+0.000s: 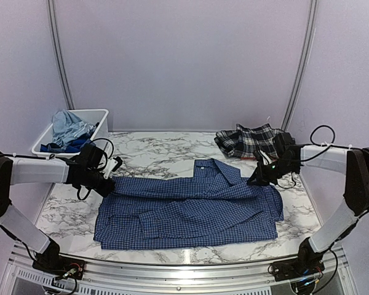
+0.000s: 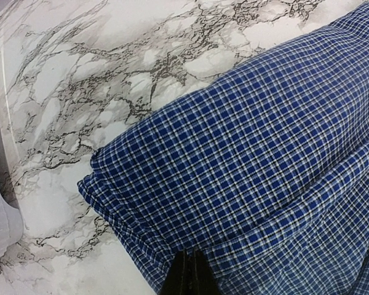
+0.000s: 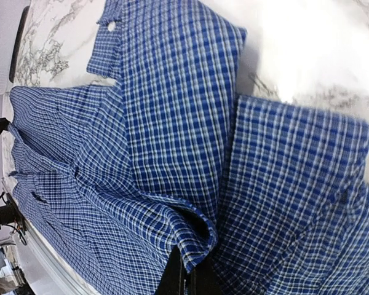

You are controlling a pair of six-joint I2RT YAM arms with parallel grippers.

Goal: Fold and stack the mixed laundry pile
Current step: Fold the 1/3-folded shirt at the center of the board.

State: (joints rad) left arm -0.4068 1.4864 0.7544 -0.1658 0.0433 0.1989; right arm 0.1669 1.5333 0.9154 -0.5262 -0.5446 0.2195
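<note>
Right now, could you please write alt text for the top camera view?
A blue checked shirt lies spread on a marble table, the left pincer and right pincer each pinching a far corner. A plaid cloth lies behind; a white bin holds clothes.

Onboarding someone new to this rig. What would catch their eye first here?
The navy small-check button shirt spread across the marble table, with the left tool and right tool each shut on its far edge. A crumpled black-and-white plaid piece lies far right; a white bin far left holds a light blue garment and a royal blue garment.
</note>
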